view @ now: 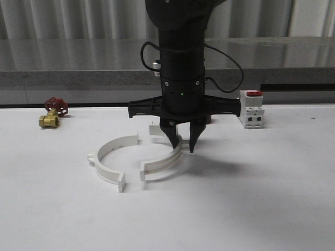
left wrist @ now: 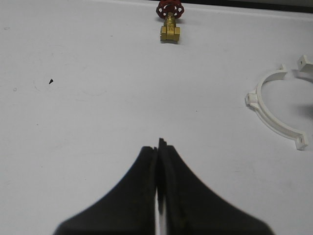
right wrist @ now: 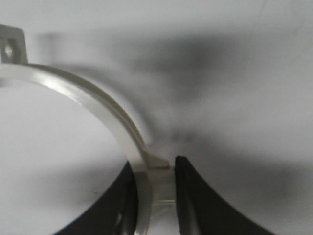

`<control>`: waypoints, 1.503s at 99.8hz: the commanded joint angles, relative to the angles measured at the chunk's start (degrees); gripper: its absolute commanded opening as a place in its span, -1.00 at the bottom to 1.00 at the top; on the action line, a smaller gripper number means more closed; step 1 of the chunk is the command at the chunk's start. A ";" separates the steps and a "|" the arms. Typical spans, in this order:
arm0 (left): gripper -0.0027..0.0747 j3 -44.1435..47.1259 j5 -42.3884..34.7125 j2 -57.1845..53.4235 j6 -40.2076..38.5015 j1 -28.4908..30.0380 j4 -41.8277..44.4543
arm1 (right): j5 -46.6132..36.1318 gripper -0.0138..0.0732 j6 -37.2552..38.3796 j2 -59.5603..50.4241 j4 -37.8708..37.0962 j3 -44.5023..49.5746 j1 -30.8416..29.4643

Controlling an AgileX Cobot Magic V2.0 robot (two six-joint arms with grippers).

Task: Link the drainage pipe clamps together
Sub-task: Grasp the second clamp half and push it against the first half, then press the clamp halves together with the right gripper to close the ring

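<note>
- Now the right gripper (view: 183,142) points straight down over the middle of the white desk (view: 251,198), hanging from a thick black arm (view: 180,52).
- Its two black fingers (right wrist: 195,196) are closing on the band of the right clamp half (view: 166,159), one finger inside the curve and one outside, right by a small lug.
- This right clamp half lies flat on the desk, and its open side faces the left clamp half (view: 112,157).
- Both halves sit close together like a ring, but small gaps show between their flat end tabs, at the front and at the back.
- Over the bare desk, the left gripper (left wrist: 157,166) has its black fingers pressed together with nothing between them.
- A brass valve with a red wheel (view: 53,112) sits near the back left edge of the desk.
- A white switch with a red top (view: 251,109) stands near the back edge, to the right of the arm.
</note>
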 commanded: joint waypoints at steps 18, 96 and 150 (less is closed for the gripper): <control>-0.98 -1.65 -3.47 0.01 -0.04 -0.33 -0.65 | -3.65 -0.59 0.32 -3.10 1.21 -1.81 0.44; -0.98 -1.65 -3.47 0.01 -0.04 -0.33 -0.65 | -3.46 -0.59 2.55 -1.56 1.21 -1.81 1.08; -0.98 -1.65 -3.47 0.01 -0.04 -0.33 -0.65 | -4.47 -0.59 3.40 -1.45 1.21 -1.81 1.08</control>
